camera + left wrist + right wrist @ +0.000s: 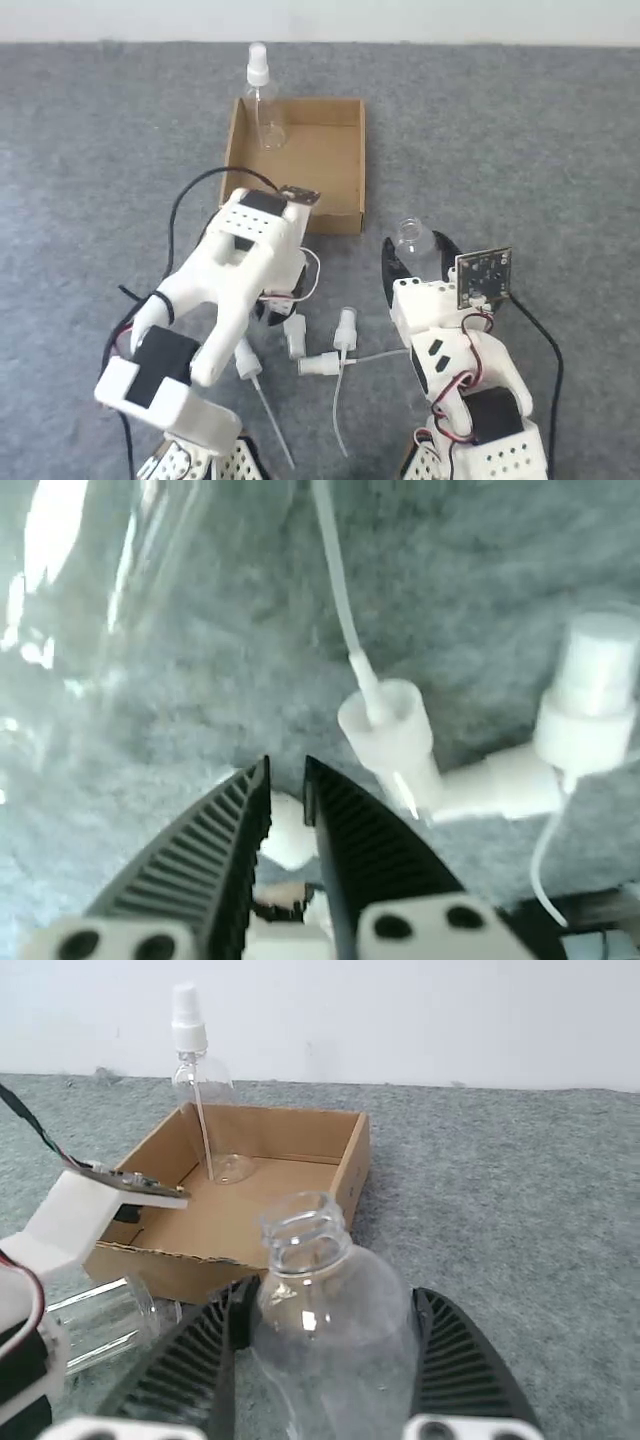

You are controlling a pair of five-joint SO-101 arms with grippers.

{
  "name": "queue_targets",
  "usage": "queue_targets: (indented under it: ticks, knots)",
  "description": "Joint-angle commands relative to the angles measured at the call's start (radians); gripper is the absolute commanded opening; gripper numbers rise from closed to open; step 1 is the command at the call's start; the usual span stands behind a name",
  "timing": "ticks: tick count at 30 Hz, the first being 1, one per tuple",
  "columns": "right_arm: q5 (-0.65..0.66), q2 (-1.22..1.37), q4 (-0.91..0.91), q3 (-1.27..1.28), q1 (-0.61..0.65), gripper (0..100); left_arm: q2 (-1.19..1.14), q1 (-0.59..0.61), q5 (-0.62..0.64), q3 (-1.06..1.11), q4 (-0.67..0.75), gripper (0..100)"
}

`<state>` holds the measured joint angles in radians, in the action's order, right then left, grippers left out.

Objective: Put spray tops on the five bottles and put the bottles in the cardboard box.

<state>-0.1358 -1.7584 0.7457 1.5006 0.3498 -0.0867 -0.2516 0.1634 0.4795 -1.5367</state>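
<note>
My right gripper (415, 250) is shut on a clear open-necked bottle (412, 236), holding it upright in front of the cardboard box (345, 215). The right wrist view shows that bottle (305, 1235) between the black fingers (190, 1360). A bottle with a spray top (262, 95) stands in the box's far left corner. My left gripper (285, 770) points down at the carpet, its jaws almost together on nothing, close to a white spray top (288, 840). Two more spray tops (395, 730) (590, 700) lie just beyond it. A clear bottle (100, 1320) lies on its side by the left arm.
Loose spray tops with thin tubes (345, 328) (320, 364) (246, 360) lie on the grey carpet between the arms. The left arm's wrist board (300, 195) hangs over the box's front left corner. Open carpet stretches to the right of the box.
</note>
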Motion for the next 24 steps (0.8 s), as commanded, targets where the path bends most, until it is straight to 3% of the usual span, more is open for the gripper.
queue_targets:
  ticks: [1, 17, 21, 24]
  knots:
    - [0.002, -0.018, -0.024, -0.008, -0.013, 10.0, 0.012, -0.009, 0.068, -0.084, -0.091, 5]
    - [0.002, -0.018, -0.019, -0.008, -0.016, 10.0, 0.285, -0.003, 0.109, -0.005, -0.215, 1]
    - [0.002, -0.018, -0.019, -0.008, -0.016, 10.0, 0.288, 0.015, 0.216, 0.047, -0.210, 1]
    - [0.002, -0.018, -0.019, -0.008, -0.016, 10.0, 0.288, 0.063, 0.390, 0.074, -0.187, 1]
